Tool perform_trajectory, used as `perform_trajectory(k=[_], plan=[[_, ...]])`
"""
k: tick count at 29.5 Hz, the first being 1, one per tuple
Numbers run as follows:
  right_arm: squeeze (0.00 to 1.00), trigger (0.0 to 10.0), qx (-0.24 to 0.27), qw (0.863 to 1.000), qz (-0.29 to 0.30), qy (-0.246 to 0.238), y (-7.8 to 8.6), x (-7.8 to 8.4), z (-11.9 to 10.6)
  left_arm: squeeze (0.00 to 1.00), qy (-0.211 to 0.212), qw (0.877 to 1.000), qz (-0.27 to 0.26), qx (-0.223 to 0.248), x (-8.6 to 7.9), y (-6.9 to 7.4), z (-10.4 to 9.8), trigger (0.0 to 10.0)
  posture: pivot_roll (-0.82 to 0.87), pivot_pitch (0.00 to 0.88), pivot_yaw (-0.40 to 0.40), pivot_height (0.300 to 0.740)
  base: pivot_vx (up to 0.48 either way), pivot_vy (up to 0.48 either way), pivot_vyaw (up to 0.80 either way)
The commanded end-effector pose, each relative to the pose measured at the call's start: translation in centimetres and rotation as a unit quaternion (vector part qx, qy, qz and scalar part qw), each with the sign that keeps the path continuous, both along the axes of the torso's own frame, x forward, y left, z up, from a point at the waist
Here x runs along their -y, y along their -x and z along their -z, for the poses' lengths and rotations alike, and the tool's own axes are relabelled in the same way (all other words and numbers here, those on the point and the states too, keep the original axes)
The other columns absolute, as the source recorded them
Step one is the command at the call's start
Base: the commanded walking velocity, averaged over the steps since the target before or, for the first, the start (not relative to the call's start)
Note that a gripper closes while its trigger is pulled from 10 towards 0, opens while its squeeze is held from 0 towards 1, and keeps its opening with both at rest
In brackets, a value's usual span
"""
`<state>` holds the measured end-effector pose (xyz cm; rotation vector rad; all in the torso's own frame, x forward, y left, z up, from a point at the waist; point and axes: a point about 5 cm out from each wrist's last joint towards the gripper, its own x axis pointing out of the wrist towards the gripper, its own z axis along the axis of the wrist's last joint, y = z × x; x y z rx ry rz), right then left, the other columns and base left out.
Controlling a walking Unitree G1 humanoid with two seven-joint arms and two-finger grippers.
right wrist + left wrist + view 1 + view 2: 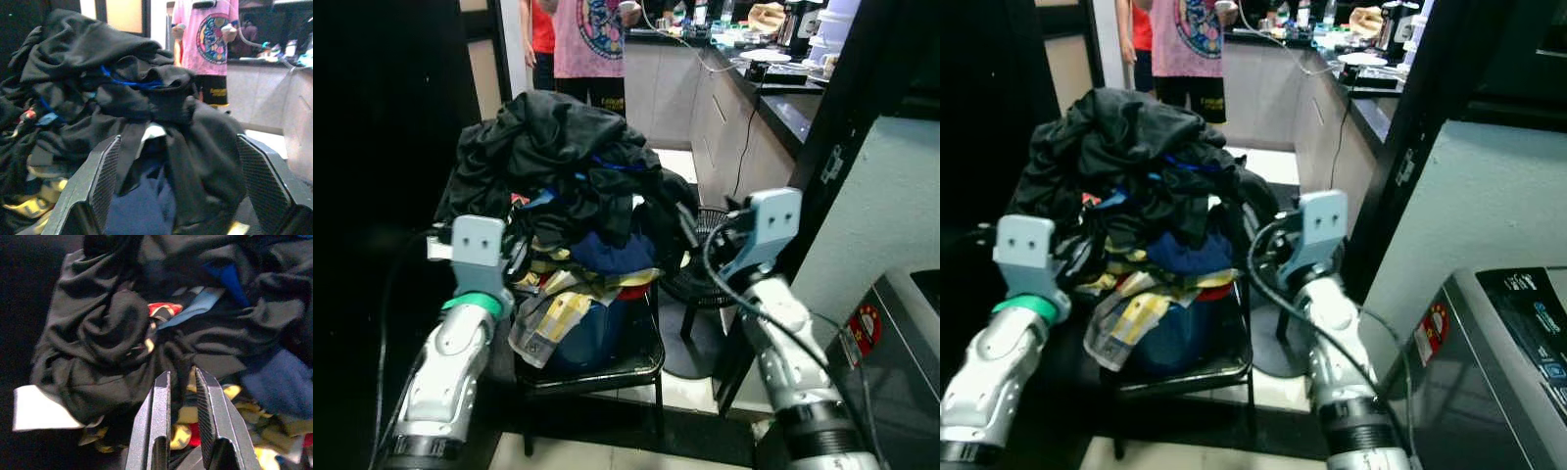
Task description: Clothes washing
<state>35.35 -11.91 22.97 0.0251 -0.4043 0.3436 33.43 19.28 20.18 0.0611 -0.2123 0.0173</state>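
Note:
A tall heap of clothes [558,186] rests on a black metal chair [641,360]: black garments on top, navy, yellow-checked and red pieces lower down. My left gripper [181,382] is at the heap's left side, its fingers shut with only a thin gap and nothing between them, tips just short of a crumpled black garment [107,342]. My right gripper [178,181] is at the heap's right side, wide open, with a hanging black garment [195,132] in front of its spread fingers [98,181]. In the left eye view one right finger [687,227] lies against the dark cloth.
A grey top-loading washing machine [1508,343] stands at my right. A floor fan [700,269] sits behind the chair. A person in a pink shirt [590,39] stands by the kitchen counter [783,103]. A dark pillar [837,147] rises to the right.

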Motion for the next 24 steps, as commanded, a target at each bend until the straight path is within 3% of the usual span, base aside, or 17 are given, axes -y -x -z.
perform_trajectory(k=[1,11,14,22,24], plan=[[0.00,10.0,-0.002,1.000,0.000,-0.002,0.2,-0.3,0.2,0.00,0.004,1.000,-0.021,-0.008,-0.7,0.1,0.6,10.0,-0.04,0.000,0.053,0.740,0.000,0.000,0.00],[0.00,10.0,-0.021,0.998,-0.001,-0.051,0.1,-0.2,0.9,0.00,0.002,0.999,-0.026,0.019,-0.8,0.8,-0.7,10.0,0.04,0.000,0.012,0.740,0.000,0.000,0.00],[0.00,10.0,-0.012,0.998,-0.002,-0.054,0.2,-0.2,0.6,0.00,-0.002,1.000,-0.015,0.018,-0.5,1.5,-0.3,10.0,0.04,0.000,0.006,0.740,0.000,0.000,0.00],[0.00,10.0,-0.011,0.999,-0.002,-0.050,0.3,-0.1,0.7,0.00,-0.013,1.000,-0.014,0.013,0.1,1.7,0.4,10.0,0.04,0.000,-0.038,0.740,0.000,0.000,0.00],[0.00,10.0,-0.021,0.999,0.001,-0.050,0.4,0.2,1.0,0.00,-0.007,1.000,-0.022,-0.010,0.2,2.0,1.3,10.0,0.03,0.000,-0.045,0.740,0.000,0.000,0.00]])
